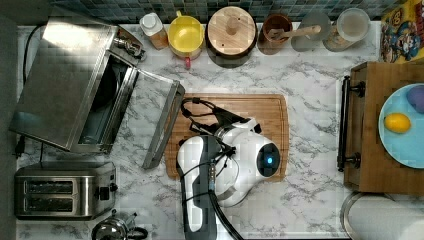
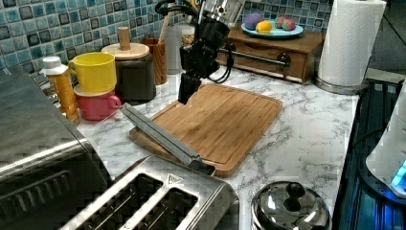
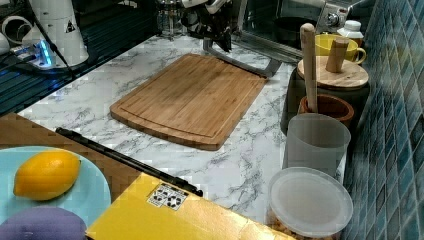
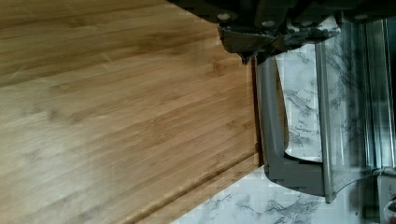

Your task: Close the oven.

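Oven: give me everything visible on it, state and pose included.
The oven is a large boxy brushed-steel unit at the top view's left, angled on the marble counter, behind the two-slot toaster. Its drop-down glass door is fully open and lies about flat, showing a dark cavity. The steel bar handle at the door's outer edge overhangs the wooden cutting board. Knobs sit at its end near the mugs. The tool hovers above the board beside the handle, not visibly touching it.

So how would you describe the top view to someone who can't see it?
A steel oven sits at the top view's left on a marble counter, its glass door dropped open. A white robot arm reaches over a wooden cutting board beside the door's handle. A toaster stands below the oven.
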Controlling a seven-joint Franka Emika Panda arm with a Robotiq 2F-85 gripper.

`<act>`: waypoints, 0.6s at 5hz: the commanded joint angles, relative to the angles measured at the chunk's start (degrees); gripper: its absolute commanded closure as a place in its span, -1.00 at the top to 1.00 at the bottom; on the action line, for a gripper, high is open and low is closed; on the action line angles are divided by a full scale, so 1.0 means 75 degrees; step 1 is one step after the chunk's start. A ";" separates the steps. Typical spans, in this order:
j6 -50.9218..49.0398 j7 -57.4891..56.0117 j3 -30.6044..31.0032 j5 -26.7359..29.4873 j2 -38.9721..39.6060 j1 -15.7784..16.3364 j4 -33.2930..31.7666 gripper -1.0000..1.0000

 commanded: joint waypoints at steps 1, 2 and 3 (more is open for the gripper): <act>-0.0105 -0.0751 0.0715 0.0800 0.0219 0.0395 0.0735 -1.00; 0.0065 -0.0517 0.0983 0.0799 0.0402 0.0304 0.0983 -1.00; 0.0538 0.0228 0.1173 0.0013 0.1083 0.0389 0.1217 -1.00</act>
